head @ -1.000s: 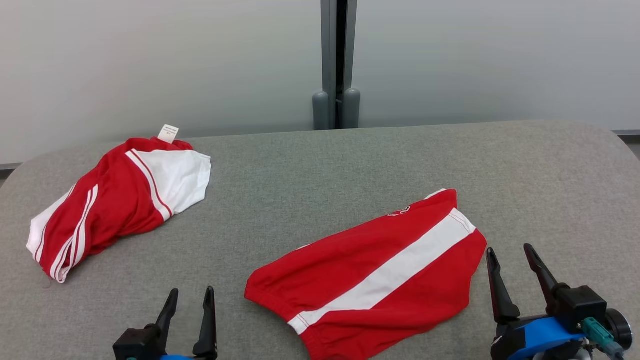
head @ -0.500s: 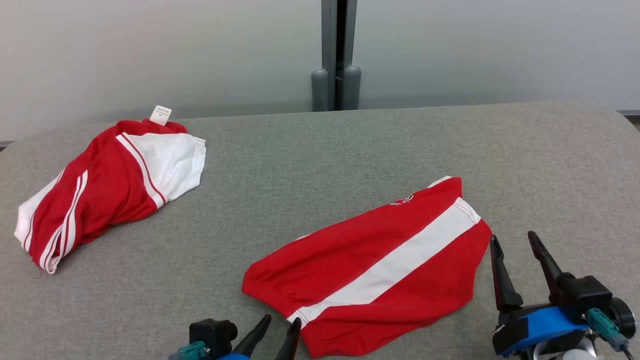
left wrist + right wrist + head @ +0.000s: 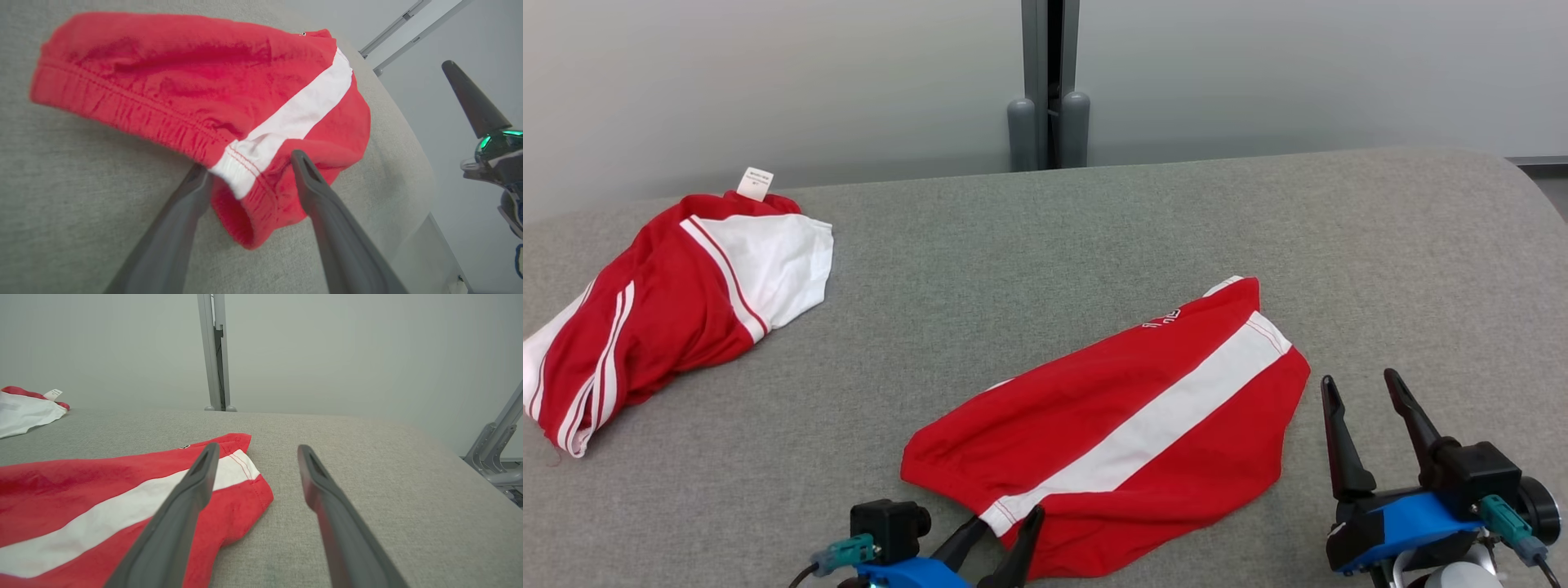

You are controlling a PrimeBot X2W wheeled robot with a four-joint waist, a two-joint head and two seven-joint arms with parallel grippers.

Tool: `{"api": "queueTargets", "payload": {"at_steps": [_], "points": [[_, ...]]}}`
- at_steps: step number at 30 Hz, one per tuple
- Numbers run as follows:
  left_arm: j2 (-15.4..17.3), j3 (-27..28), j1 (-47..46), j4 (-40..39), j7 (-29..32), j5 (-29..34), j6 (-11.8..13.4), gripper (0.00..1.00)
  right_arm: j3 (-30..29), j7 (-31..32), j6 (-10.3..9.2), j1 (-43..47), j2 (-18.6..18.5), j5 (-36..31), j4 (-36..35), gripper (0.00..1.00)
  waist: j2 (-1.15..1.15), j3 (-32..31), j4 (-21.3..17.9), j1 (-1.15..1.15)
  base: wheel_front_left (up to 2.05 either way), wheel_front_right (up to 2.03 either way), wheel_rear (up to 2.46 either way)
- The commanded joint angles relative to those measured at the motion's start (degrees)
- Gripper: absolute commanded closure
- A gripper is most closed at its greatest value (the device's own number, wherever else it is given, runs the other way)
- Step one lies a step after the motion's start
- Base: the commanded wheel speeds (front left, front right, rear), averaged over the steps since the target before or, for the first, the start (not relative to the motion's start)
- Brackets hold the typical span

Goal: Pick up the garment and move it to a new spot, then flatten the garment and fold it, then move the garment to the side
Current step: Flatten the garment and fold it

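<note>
Garment, red with a white stripe, lying on the grey surface, front and right of centre.
A second garment, red and white, lies well apart at the far left. Left gripper: fingers apart, straddling the waistband where the stripe ends. Right gripper: fingers apart, just beside the garment's right edge.

The garment lies on the table, right of centre near the front; a second garment lies at far left (well apart), with a post behind the table.
</note>
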Motion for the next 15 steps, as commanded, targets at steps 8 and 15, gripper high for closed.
{"api": "queueTargets", "payload": {"at_steps": [8,15], "points": [[-1.34,0.18,-3.91,3.94,-2.91,0.13,-0.35,1.0,0.04,-0.05,0.01,-2.31,-0.21,-1.3,1.19,0.0,0.0,-0.02,-0.06,0.0,0.0,0.0,0.0],[1.77,3.09,-6.64,5.03,-5.35,1.31,0.95,1.0,-2.9,0.67,0.01,-8.04,-0.17,-5.93,6.7,0.0,0.0,1.08,1.03,0.0,0.0,0.0,0.0]]}}
